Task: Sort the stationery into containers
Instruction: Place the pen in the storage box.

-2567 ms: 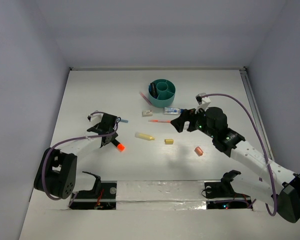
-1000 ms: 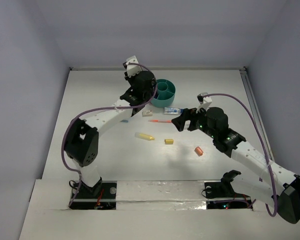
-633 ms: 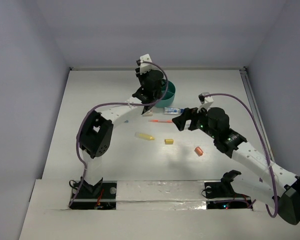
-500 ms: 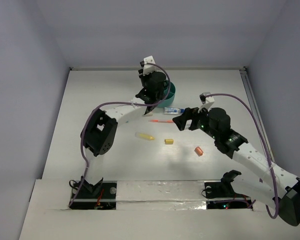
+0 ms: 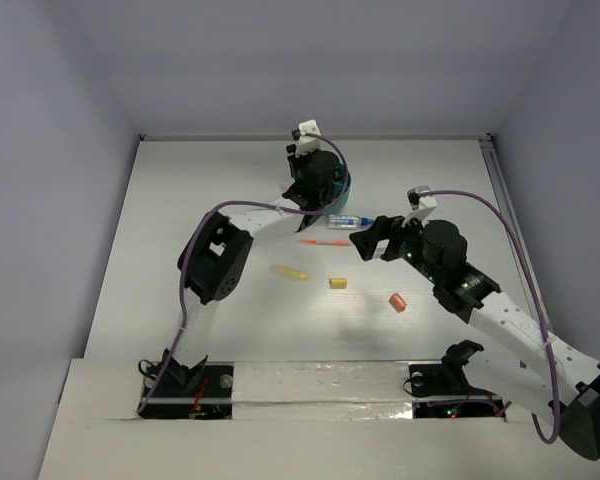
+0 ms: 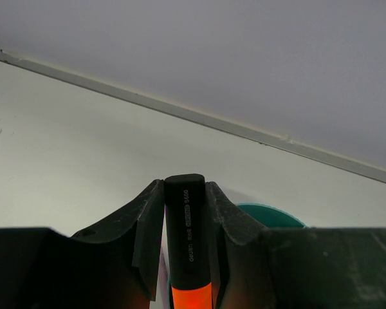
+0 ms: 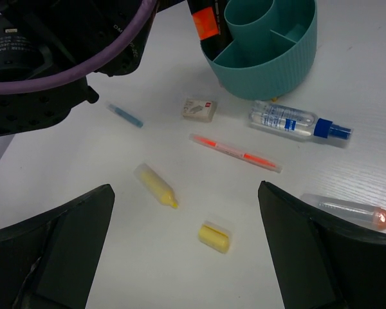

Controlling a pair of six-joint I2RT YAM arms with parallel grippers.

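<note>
Left gripper (image 6: 184, 193) clamps the marker (image 6: 184, 225) upright, its lower end just below, seemingly entering the organizer's (image 7: 264, 64) outer cell. Lower it straight, clear of the divider, then let go. Right gripper (image 7: 185, 193) gapes, holding nothing.

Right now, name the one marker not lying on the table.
The black-and-orange marker, held in the left gripper at the teal organizer; others lie flat.

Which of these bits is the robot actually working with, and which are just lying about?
Job: teal organizer, black-and-orange marker, orange-red pen, yellow marker, white eraser, blue pen, small bottle, yellow bit, orange bit.
Lying about: silver tape strip.
</note>
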